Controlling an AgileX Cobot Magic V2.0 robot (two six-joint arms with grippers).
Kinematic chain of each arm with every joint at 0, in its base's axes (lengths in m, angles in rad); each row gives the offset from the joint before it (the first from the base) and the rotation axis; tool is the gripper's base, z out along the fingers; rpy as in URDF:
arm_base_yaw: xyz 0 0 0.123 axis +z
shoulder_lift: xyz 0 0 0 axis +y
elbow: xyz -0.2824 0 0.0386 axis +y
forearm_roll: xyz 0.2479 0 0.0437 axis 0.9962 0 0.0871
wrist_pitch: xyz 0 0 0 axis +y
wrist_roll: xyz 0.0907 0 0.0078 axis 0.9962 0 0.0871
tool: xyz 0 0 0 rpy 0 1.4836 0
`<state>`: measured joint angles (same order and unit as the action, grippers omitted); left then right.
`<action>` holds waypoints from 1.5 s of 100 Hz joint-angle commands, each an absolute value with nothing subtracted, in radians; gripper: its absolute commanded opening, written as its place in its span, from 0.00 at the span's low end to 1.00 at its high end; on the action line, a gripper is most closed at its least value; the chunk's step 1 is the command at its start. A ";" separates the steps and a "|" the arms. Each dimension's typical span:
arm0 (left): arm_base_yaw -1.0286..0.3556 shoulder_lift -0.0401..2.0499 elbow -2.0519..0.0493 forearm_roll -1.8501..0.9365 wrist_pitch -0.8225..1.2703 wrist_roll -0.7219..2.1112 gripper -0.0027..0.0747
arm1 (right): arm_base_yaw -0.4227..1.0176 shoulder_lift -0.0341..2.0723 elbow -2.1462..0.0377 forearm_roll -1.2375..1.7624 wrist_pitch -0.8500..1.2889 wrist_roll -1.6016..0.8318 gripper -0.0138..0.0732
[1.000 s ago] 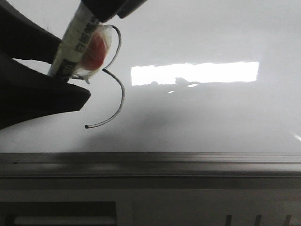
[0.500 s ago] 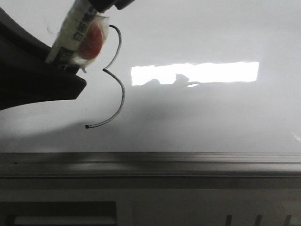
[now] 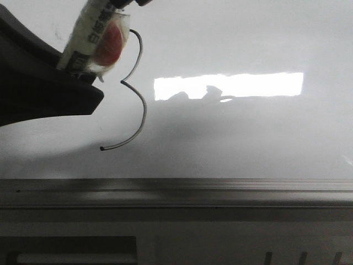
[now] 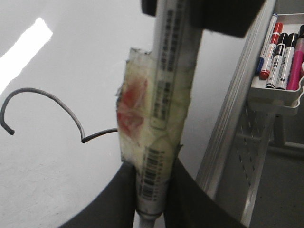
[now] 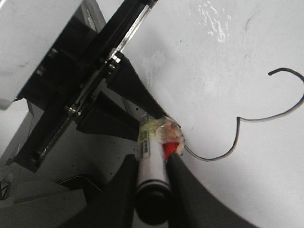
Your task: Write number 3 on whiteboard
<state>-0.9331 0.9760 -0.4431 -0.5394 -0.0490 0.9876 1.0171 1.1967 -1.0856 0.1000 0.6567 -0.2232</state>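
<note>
Glossy white whiteboard [image 3: 248, 132] fills most of the front view, faintly smudged and carrying a bright rectangular light reflection [image 3: 229, 85] across its middle. A grey metal edge rail [image 3: 176, 190] runs along its near side, with a darker panel [image 3: 71, 251] below that. On the board stands the thin dark hand-drawn number 3 [image 3: 138, 99], tall, with a pointed middle and a long lower tail that ends in a small dot towards the rail; it lies just beside the reflection, on its left.

Over the top of the numeral hangs a white barrelled marker pen wrapped in yellowish tape with a red patch [image 3: 94, 44], tilted. The left wrist view shows the dark left pincer [image 4: 151, 190] clenched on this marker's barrel, one finger on each side. The right wrist view shows the right pincer [image 5: 152, 173] likewise clenched on a pen barrel, the red patch on its side close to the upper curl of the numeral; whether the tip touches the board cannot be told.

Beyond the rail, the left wrist view shows a pale tray [image 4: 266, 97] holding spare red, black and pink markers [image 4: 280, 52], above a perforated metal frame [image 4: 254, 152].
</note>
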 commanded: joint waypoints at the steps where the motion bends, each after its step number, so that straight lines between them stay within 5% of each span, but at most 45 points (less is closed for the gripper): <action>1: -0.938 0.967 -0.482 -0.634 -0.120 0.973 0.01 | 1.008 1.171 -1.118 0.072 0.577 -0.229 0.46; 11: -0.938 0.967 -0.482 -0.735 -0.120 0.973 0.01 | 1.002 1.171 -1.118 0.035 0.499 -0.229 0.81; 19: -0.934 0.967 -0.482 -0.919 -0.140 0.972 0.01 | 0.984 1.169 -1.118 0.018 0.447 -0.229 0.91; 39: -0.934 0.967 -0.482 -1.434 -0.239 0.972 0.01 | 0.955 1.146 -1.118 0.018 0.420 -0.229 0.87; 62: -0.934 0.973 -0.482 -1.629 -0.246 0.972 0.01 | 0.955 1.137 -1.118 0.018 0.426 -0.229 0.84; 85: -0.881 0.981 -0.482 -1.633 -0.197 0.972 0.01 | 0.955 1.137 -1.118 0.018 0.434 -0.229 0.84; 150: -0.409 1.089 -0.482 -1.561 0.365 0.975 0.01 | 0.955 1.137 -1.118 0.022 0.437 -0.229 0.84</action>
